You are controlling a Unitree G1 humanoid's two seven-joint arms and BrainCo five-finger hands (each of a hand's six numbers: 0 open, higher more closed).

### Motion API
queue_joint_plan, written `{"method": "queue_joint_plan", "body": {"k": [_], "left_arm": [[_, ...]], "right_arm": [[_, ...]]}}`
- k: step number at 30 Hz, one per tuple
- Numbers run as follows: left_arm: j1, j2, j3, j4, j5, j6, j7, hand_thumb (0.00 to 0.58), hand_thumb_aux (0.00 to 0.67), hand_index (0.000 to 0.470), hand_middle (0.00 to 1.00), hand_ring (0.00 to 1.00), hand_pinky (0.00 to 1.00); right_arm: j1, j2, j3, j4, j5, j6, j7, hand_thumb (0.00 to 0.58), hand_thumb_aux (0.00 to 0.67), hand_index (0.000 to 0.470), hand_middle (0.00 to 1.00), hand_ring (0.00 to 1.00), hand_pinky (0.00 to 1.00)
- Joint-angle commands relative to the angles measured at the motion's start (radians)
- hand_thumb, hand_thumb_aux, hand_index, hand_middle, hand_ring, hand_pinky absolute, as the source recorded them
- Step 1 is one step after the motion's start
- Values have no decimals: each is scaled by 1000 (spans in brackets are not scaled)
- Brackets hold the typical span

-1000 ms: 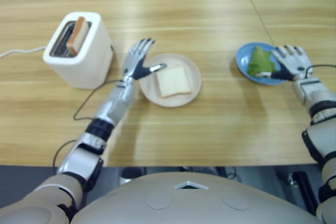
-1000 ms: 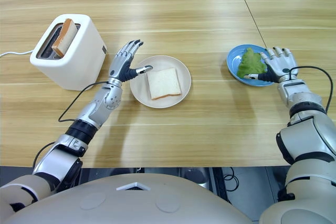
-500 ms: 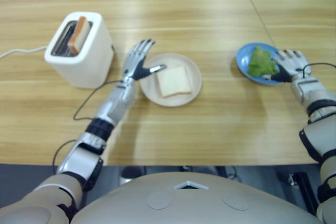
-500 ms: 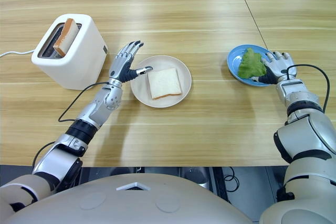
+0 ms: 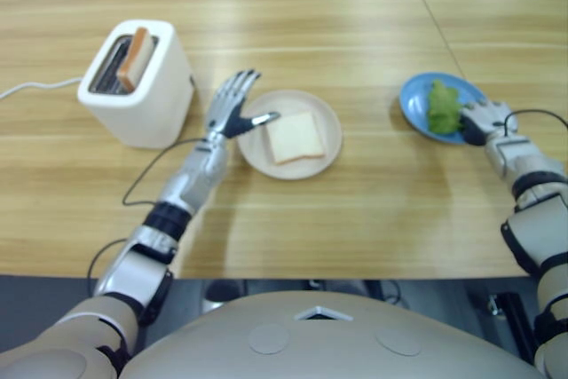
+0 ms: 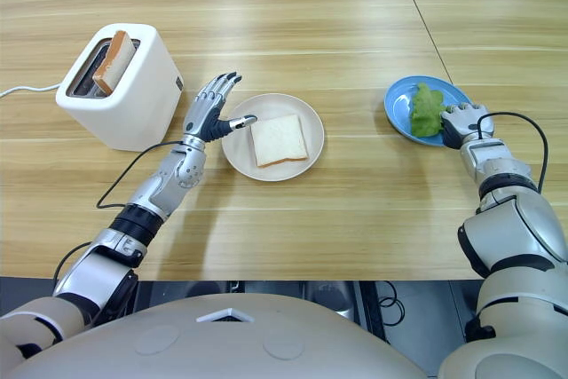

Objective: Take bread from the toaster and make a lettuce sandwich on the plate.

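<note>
A white toaster stands at the left with one bread slice upright in its slot. A tan plate in the middle holds a flat slice of bread. My left hand hovers open beside the plate's left rim, one finger reaching over the rim. At the right, a blue plate carries the green lettuce. My right hand lies on that plate's right edge, its fingers curled around the lettuce's right side.
The toaster's white cord runs off the left edge. A thin black cable loops on the table by my left forearm, and another by my right wrist. A table seam runs back behind the blue plate.
My right hand's fingers have curled from spread to partly closed on the lettuce, bunching it narrower. The left hand has stayed put.
</note>
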Motion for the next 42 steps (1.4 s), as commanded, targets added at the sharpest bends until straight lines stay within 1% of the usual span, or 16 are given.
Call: {"method": "queue_joint_plan", "body": {"k": [1,2,8,12,16,19,20,23,26,29,32,33,39,42], "left_arm": [[11,12,-4,-4,-1,4,-11,0,0,0,0,0,0],[12,13,-3,-5,-1,4,-11,0,0,0,0,0,0],[21,21,14,-27,-15,-4,1,0,0,0,0,0,0],[26,25,44,-38,-47,-22,8,0,0,0,0,0,0],[33,30,90,-47,-93,-41,16,0,0,0,0,0,0],[35,27,124,-50,-132,-55,20,0,0,0,0,0,0],[34,22,138,-44,-154,-66,19,0,0,0,0,0,0],[29,13,160,-23,-193,-84,12,0,0,0,0,0,0],[26,2,181,1,-239,-103,3,0,0,0,0,0,0],[17,-8,195,32,-272,-117,-9,0,0,0,0,0,0],[11,-12,193,51,-273,-129,-11,0,0,0,0,0,0],[10,-14,192,55,-273,-131,-12,0,0,0,0,0,0],[8,-24,188,71,-269,-141,-19,0,0,0,0,0,0],[8,-30,185,72,-266,-140,-20,0,0,0,0,0,0]], "right_arm": [[14,-2,-8,3,27,-19,-6,580,670,460,839,839,839],[13,-5,-15,-1,36,-26,-14,580,670,460,1000,1000,1000],[12,-50,-59,-46,93,-99,-119,580,670,460,1000,1000,1000],[27,-109,-96,-140,124,-169,-206,580,670,460,1000,1000,1000],[71,-181,-158,-358,147,-203,-238,580,670,460,1000,1000,1000],[143,-224,-229,-614,164,-174,-203,580,670,460,1000,1000,1000],[172,-226,-257,-730,168,-153,-177,580,670,460,1000,1000,1000],[218,-190,-309,-979,167,-94,-101,580,670,460,1000,1000,1000],[210,-124,-314,-1083,145,-61,-43,580,670,460,1000,1000,1000],[135,-2,-256,-1070,100,-66,-6,580,670,460,1000,1000,1000],[37,142,-170,-943,45,-91,0,580,670,460,1000,1000,1000],[17,171,-154,-909,34,-100,-5,580,670,460,1000,1000,1000],[-144,337,-52,-560,-7,-156,-64,580,670,460,1000,1000,1000],[-171,384,-20,-454,-8,-182,-87,580,670,460,1000,1000,1000]]}}
